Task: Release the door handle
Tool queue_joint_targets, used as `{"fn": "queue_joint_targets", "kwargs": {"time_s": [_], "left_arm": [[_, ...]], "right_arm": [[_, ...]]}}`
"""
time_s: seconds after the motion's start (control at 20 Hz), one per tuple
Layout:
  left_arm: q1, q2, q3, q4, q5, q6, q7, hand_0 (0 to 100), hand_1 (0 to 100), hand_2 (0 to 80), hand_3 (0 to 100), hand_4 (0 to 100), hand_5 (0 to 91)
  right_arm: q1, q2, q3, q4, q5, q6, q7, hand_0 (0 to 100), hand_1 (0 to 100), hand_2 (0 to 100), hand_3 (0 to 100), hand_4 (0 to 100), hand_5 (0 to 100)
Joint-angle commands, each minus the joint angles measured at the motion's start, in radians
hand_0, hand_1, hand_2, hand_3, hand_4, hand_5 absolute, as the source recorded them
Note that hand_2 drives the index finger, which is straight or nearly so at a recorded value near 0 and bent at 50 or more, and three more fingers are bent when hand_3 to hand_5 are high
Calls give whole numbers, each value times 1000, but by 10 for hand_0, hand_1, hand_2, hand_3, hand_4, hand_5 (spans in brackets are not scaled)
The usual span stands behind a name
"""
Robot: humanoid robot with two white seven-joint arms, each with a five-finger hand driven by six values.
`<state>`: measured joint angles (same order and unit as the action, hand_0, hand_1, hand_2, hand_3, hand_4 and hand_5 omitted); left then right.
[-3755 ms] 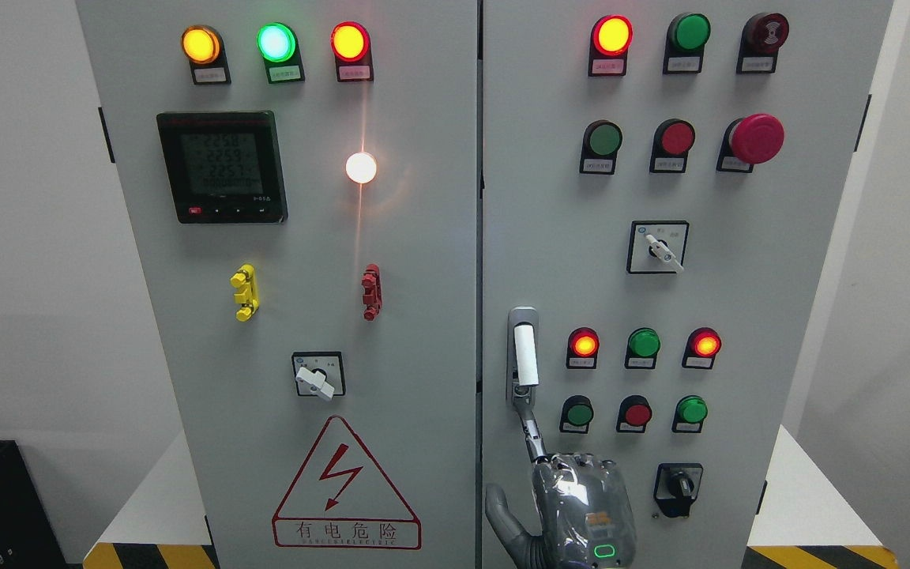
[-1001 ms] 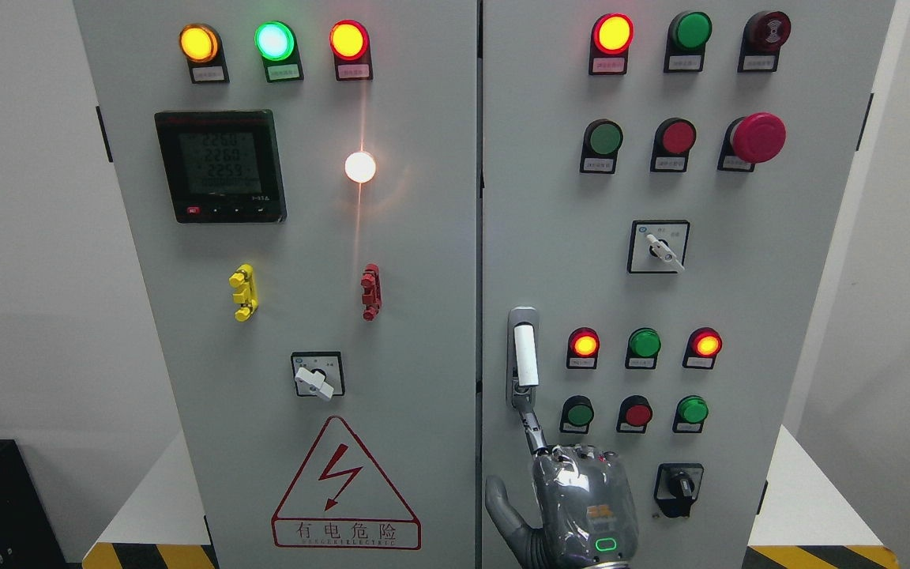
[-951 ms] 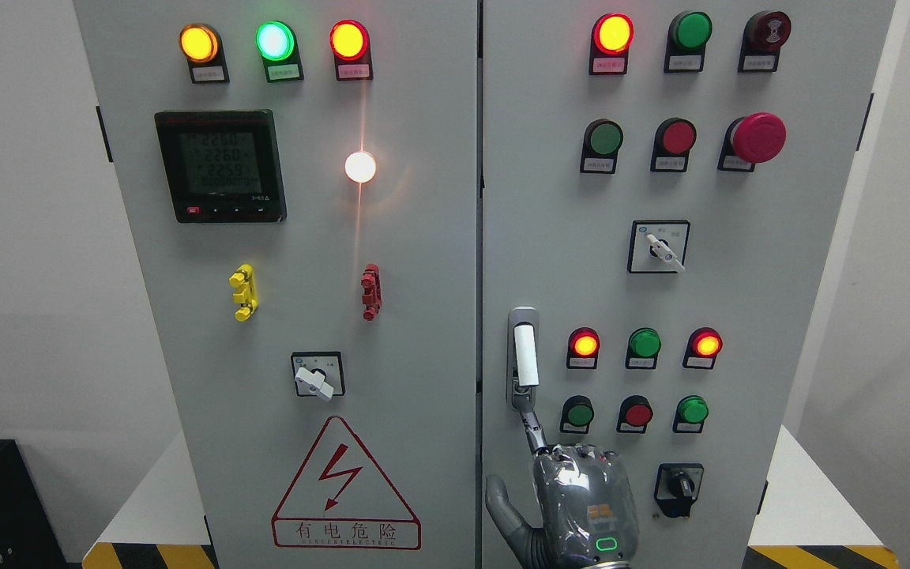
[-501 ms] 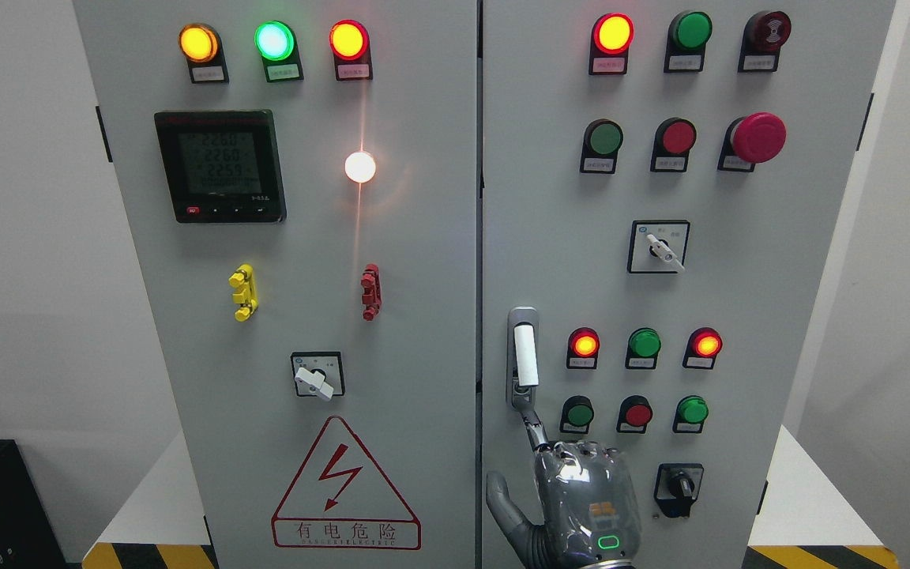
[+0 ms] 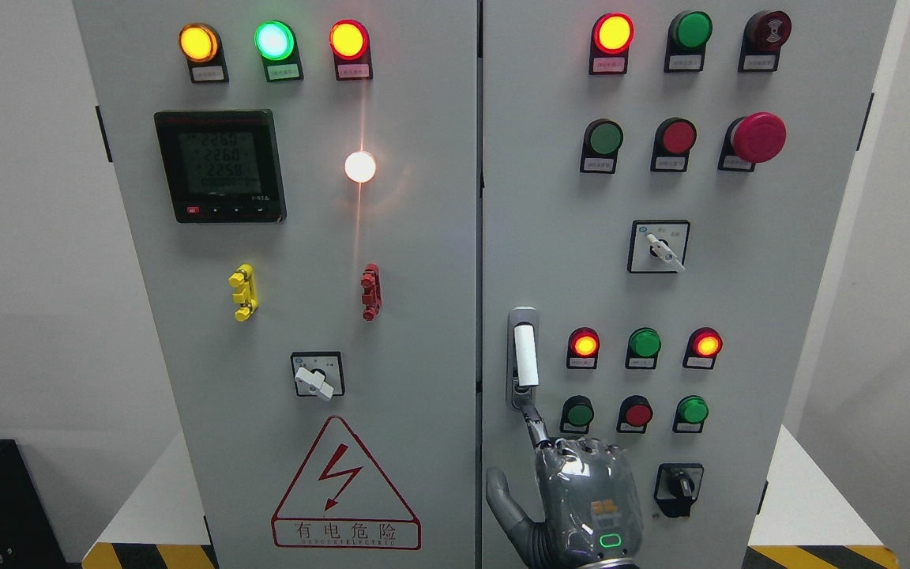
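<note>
Door handle (image 5: 526, 356), one white bar in a grey metal mount, upright at the left edge of the grey right cabinet door (image 5: 779, 237), below mid-height. One grey robot right hand (image 5: 585, 506) rises from the bottom edge just under it. Hand mostly closed, clamped on nothing: only the index finger (image 5: 535, 427) is straight, tip touching the mount's lower end; thumb (image 5: 502, 502) sticks out left. Other fingers fold out of sight behind the knuckles; wrist is cut off.

Right door: eleven round lamps/buttons, one red mushroom button (image 5: 757, 137), two rotary switches.

Grey left cabinet door (image 5: 186, 316): four lit lamps, one black digital meter (image 5: 219, 166), two clips, one rotary switch, one red warning triangle (image 5: 346, 486). Label print is too small to read.
</note>
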<state>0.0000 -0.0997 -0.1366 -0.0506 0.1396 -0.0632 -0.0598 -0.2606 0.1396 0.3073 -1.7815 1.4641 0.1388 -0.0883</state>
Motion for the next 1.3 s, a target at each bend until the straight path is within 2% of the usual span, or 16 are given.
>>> {"fn": "queue_joint_targets", "kwargs": {"time_s": [0.0,0.75,1.25], "left_arm": [[20,0,0,0,0,0,0,120,556,0,0,0,0],[20,0,0,0,0,0,0,120,556,0,0,0,0],[20,0,0,0,0,0,0,120,556,0,0,0,0]], "right_arm": [[1,0,0,-15,-2,-1,1,533,313,208,1000,1000,1000],[18,0,1,-53,-4,-7,-2,563,323,379,1000,1000,1000],[107,-2,1,-127,-5,-30,1,609,302,457,994,1000,1000]]}}
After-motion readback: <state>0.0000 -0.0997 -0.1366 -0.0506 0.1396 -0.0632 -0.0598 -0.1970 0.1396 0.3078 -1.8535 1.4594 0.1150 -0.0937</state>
